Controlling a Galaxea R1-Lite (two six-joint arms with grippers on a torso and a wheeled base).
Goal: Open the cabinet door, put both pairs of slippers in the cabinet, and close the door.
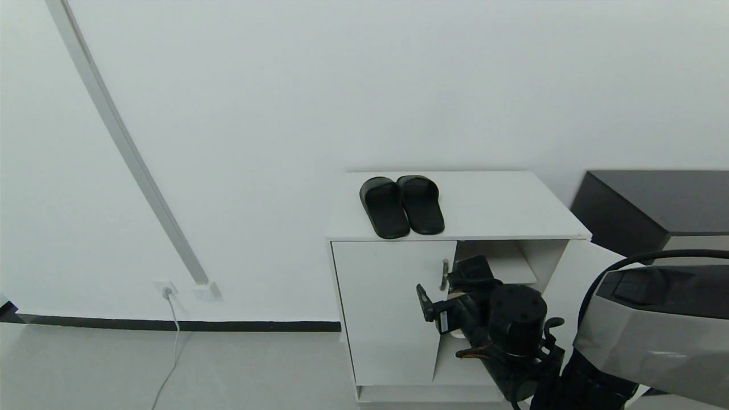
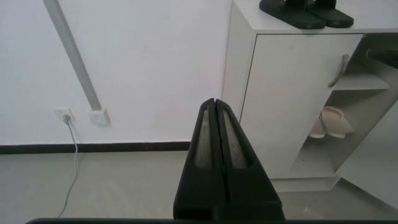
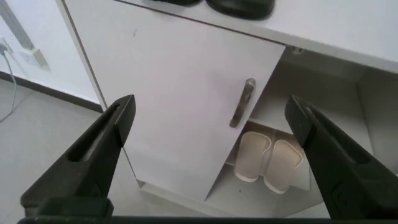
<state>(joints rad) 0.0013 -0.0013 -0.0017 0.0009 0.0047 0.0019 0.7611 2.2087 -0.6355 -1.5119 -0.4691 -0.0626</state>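
Note:
A pair of black slippers (image 1: 401, 206) (image 2: 306, 11) lies side by side on top of the white cabinet (image 1: 501, 202). Its left door (image 1: 387, 307) (image 3: 174, 93) is closed and carries a metal handle (image 1: 443, 274) (image 3: 241, 102) (image 2: 337, 70). The right door (image 1: 584, 273) is swung open. Inside, a pair of pale slippers (image 3: 267, 163) (image 2: 331, 121) rests on the lower shelf. My right gripper (image 1: 450, 285) (image 3: 210, 106) hangs open in front of the handle, a short way off the door. My left gripper (image 2: 214, 109) is shut and empty, out to the left of the cabinet, above the floor.
A dark grey table (image 1: 655, 205) stands right of the cabinet. On the white wall a diagonal cable duct (image 1: 125, 142) runs down to a socket (image 1: 166, 291) with a cable trailing onto the floor. Open floor lies left of the cabinet.

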